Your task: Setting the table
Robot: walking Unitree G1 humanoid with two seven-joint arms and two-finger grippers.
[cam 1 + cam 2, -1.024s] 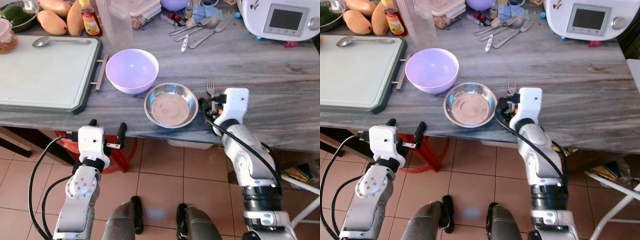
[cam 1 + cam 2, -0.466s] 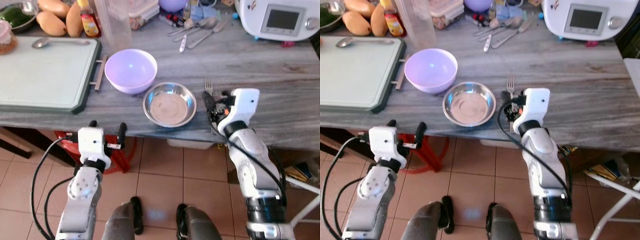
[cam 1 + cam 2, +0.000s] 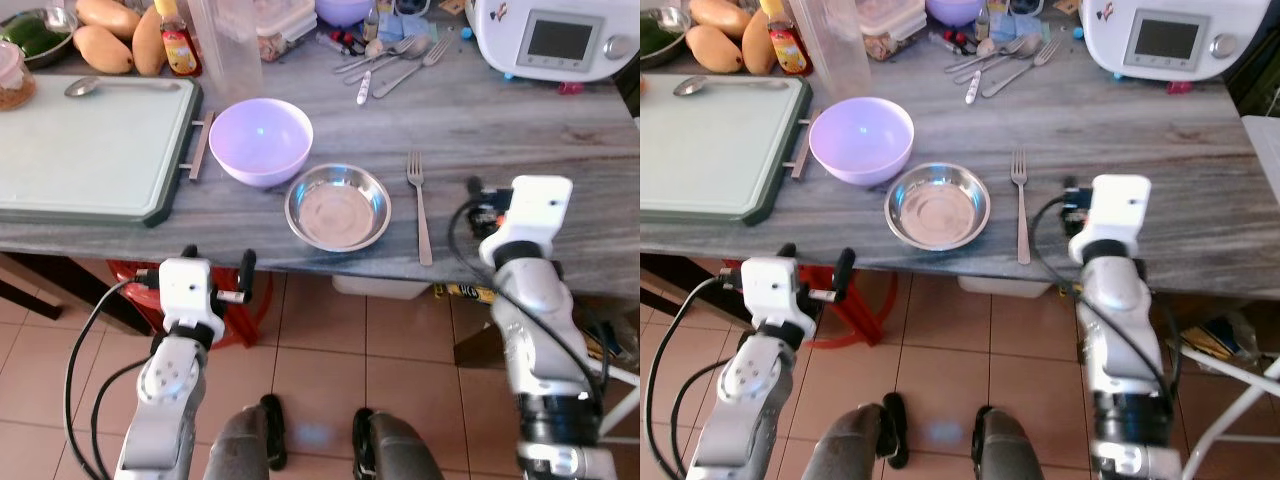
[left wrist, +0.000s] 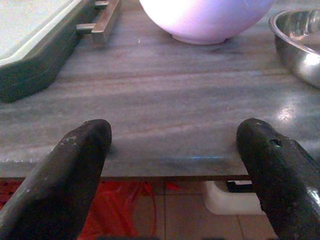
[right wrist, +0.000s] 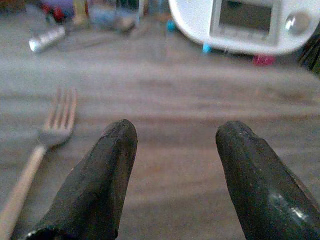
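A silver fork [image 3: 418, 205] lies flat on the grey wooden table [image 3: 500, 120], tines pointing to the far side, just right of a steel bowl [image 3: 338, 207]. Behind the steel bowl on its left stands a purple bowl [image 3: 260, 140]. My right gripper [image 5: 175, 150] is open and holds nothing; it hovers over the table a little right of the fork [image 5: 50, 130]. My left gripper [image 4: 175, 145] is open too, held level with the table's front edge, in front of the purple bowl [image 4: 205, 17].
A pale green cutting board [image 3: 90, 140] with a spoon [image 3: 85, 85] covers the table's left. At the back are loose cutlery [image 3: 395, 55], a white appliance [image 3: 555, 40], mangoes [image 3: 105, 45], a sauce bottle [image 3: 178, 40] and a clear jug [image 3: 228, 40]. Tiled floor lies below.
My right gripper has let go of the fork and drawn off to the right. The fork now lies free beside the steel bowl. The left arm has barely moved.
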